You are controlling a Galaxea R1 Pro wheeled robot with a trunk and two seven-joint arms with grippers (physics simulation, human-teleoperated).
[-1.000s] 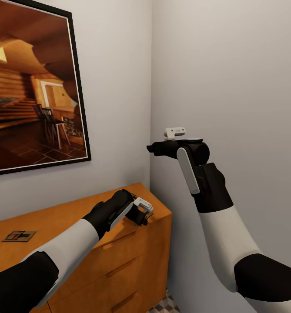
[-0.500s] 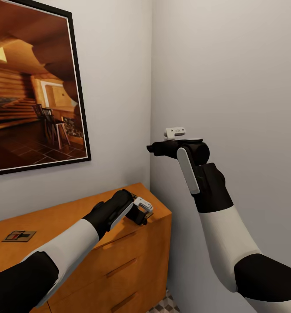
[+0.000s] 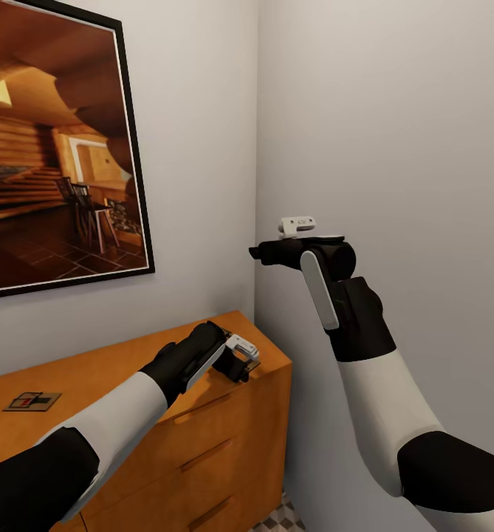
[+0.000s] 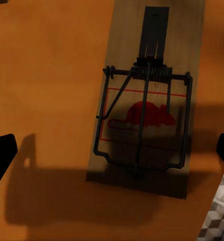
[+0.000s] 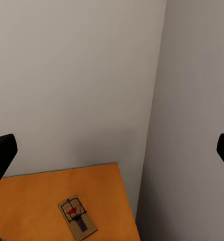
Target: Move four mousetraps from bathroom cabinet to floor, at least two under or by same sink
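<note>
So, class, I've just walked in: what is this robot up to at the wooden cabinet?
The left gripper hangs open over a small brown wooden mousetrap near the corner of the orange-brown wooden cabinet, not yet gripping it. A second mousetrap lies further along the top. The right gripper is raised, open and empty, beside the wall.

Both arms have the same colours. Each has a black upper part, a white middle part and a black wrist. The left gripper is black with a small white piece on top. The right gripper is black too, with a long white strip on its side and a small white block above.
</note>
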